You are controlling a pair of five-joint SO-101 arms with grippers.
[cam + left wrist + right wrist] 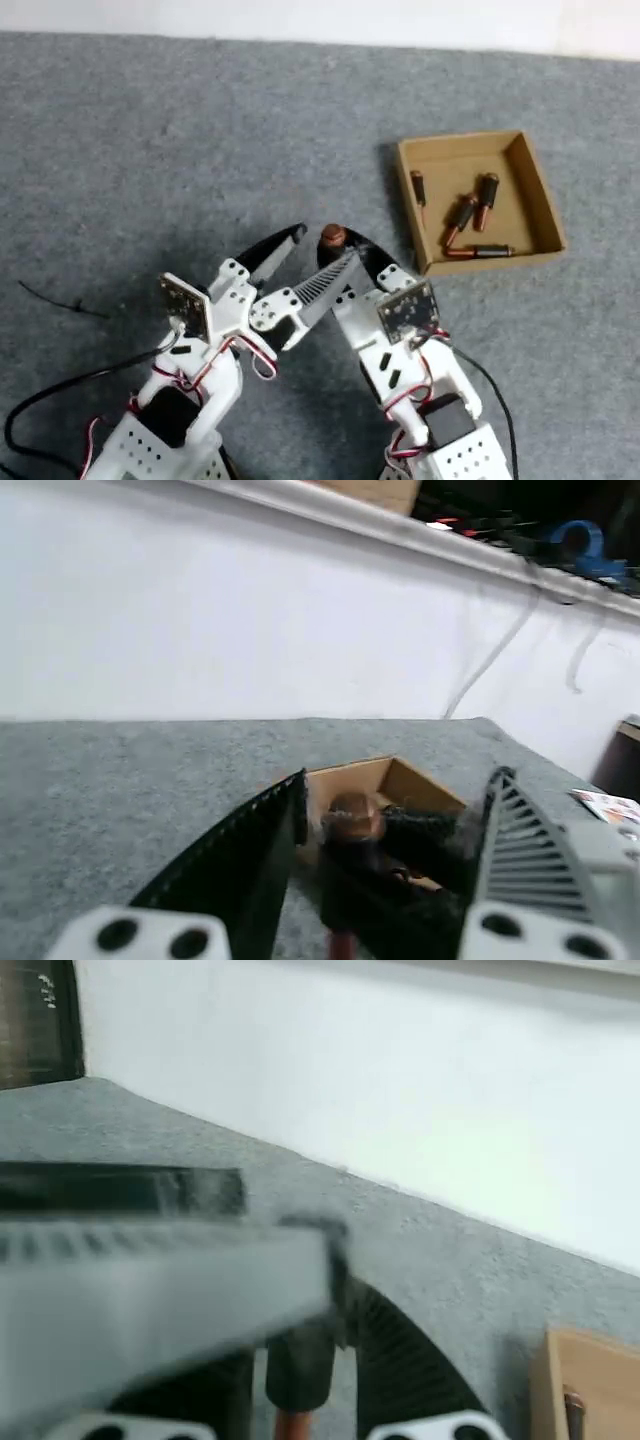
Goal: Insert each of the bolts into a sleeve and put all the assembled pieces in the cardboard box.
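High view: near the middle of the grey carpeted desk (150, 150) the two grippers meet. The right gripper (338, 246) is clamped on a copper-coloured bolt in a black sleeve (333, 236), which stands with its head up. The left gripper (322, 248) is spread wide, with its black finger on one side of that piece and its grey ribbed finger (325, 280) on the other. Toward the desk's right edge lies a shallow brown cardboard box (545, 205), which holds four assembled pieces (470, 215). A thin black cable tie (60, 300) lies near the left edge.
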